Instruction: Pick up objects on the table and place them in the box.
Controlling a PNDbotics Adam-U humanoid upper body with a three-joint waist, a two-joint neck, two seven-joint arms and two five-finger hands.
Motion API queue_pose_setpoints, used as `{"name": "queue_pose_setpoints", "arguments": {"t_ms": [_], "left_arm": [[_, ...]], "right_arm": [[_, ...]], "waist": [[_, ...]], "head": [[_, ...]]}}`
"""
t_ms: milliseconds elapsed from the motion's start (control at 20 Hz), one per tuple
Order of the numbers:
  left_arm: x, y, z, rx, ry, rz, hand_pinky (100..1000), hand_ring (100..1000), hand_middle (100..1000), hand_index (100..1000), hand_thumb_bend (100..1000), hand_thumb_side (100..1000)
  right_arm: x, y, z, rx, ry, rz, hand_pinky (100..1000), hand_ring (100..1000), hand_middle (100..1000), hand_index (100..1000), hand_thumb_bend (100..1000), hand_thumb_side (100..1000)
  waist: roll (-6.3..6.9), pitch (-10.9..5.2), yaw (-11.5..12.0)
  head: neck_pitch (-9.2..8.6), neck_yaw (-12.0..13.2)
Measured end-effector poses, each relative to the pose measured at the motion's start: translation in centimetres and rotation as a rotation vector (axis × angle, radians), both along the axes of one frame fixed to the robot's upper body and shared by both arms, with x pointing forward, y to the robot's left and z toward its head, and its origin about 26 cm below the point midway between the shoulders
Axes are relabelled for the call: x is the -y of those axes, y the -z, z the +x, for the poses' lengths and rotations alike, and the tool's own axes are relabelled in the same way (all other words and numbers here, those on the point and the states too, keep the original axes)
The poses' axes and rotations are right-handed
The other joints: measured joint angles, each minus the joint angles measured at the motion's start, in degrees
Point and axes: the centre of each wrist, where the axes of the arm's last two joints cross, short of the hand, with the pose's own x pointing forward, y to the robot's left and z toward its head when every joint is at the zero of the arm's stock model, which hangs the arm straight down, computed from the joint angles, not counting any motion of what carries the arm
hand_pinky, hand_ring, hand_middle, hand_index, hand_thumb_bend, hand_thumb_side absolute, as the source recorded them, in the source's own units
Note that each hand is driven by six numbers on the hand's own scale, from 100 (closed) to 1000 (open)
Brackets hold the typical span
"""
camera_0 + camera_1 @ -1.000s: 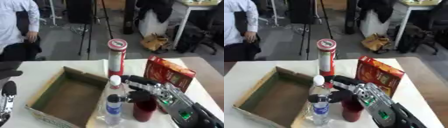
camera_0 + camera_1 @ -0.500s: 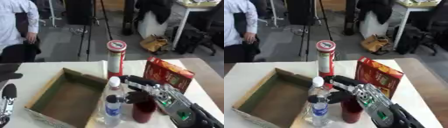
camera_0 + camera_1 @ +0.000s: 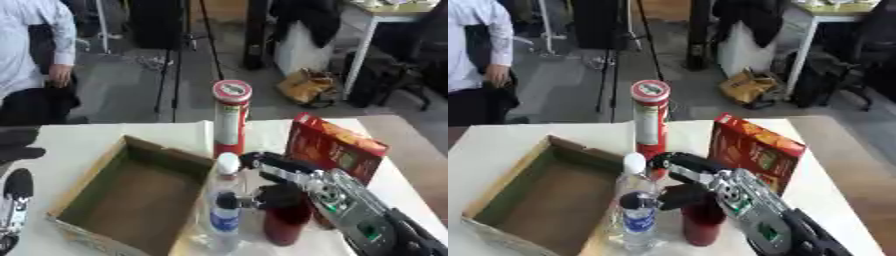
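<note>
A clear water bottle (image 3: 225, 212) with a white cap and blue label stands at the right rim of the open cardboard box (image 3: 131, 207). Just right of it is a dark red cup (image 3: 284, 227). Behind them stand a tall red chips can (image 3: 229, 122) and a red snack box (image 3: 337, 147). My right hand (image 3: 297, 176) reaches in from the lower right above the cup. It is open, fingers stretched toward the bottle's neck and thumb at the bottle's label; whether they touch is unclear. My left hand (image 3: 16, 200) rests open at the lower left edge.
The white table (image 3: 79, 137) carries everything; its right edge runs close past the snack box. Beyond the far edge are a tripod, office chairs, bags and a person sitting at the left.
My right hand has edged slightly left toward the bottle. The bottle, cup, can, snack box and cardboard box stay where they were.
</note>
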Motion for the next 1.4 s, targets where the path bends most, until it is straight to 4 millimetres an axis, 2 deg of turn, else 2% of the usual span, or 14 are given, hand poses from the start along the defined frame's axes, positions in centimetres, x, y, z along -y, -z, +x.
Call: {"name": "queue_pose_setpoints", "arguments": {"t_ms": [250, 300, 400, 750, 950, 1000, 1150, 1400], "left_arm": [[-0.01, 0.02, -0.01, -0.003, 0.002, 0.001, 840, 815, 789, 752, 100, 821], [-0.01, 0.02, -0.01, -0.004, 0.003, 0.001, 840, 815, 789, 752, 100, 819], [-0.01, 0.02, -0.01, -0.006, 0.004, 0.002, 840, 815, 789, 753, 100, 817], [-0.01, 0.02, -0.01, -0.008, 0.007, 0.007, 840, 812, 790, 753, 100, 815], [-0.01, 0.02, -0.01, -0.01, 0.008, 0.009, 840, 809, 790, 753, 100, 813], [-0.01, 0.02, -0.01, -0.011, 0.008, 0.009, 839, 808, 790, 753, 100, 814], [-0.01, 0.02, -0.01, -0.011, 0.009, 0.011, 839, 808, 791, 753, 100, 814], [-0.01, 0.04, -0.01, -0.015, 0.01, 0.013, 839, 806, 792, 753, 100, 815]], "right_arm": [[0.04, -0.01, 0.0, -0.004, -0.004, 0.002, 711, 820, 805, 875, 698, 902], [0.04, -0.01, 0.0, -0.004, -0.005, 0.002, 759, 814, 800, 872, 699, 894], [0.06, 0.04, 0.0, -0.006, -0.004, 0.003, 766, 810, 796, 869, 698, 891], [0.08, 0.09, -0.01, -0.008, -0.004, 0.002, 765, 787, 766, 850, 692, 883], [0.09, 0.12, 0.01, -0.011, -0.001, 0.003, 751, 739, 700, 803, 681, 878], [0.11, 0.15, 0.04, -0.012, 0.001, 0.005, 730, 701, 657, 776, 675, 876], [0.14, 0.21, 0.09, -0.015, 0.01, 0.015, 722, 688, 642, 767, 673, 875], [0.06, 0.23, 0.08, -0.002, 0.029, 0.037, 667, 626, 551, 683, 650, 874]], "waist": [[-0.01, 0.0, 0.0], [-0.02, 0.0, 0.0], [-0.02, 0.0, 0.0], [-0.01, 0.01, 0.1], [-0.06, 0.06, 0.1], [-0.09, 0.07, 0.1], [-0.18, 0.08, 0.2], [-0.17, 0.23, 0.2]], "head": [[0.0, 0.0], [-0.01, 0.0], [-0.01, -0.1], [-0.02, -0.1], [-0.03, -0.3], [-0.03, -0.4], [-0.04, -0.5], [-0.04, -0.5]]}}
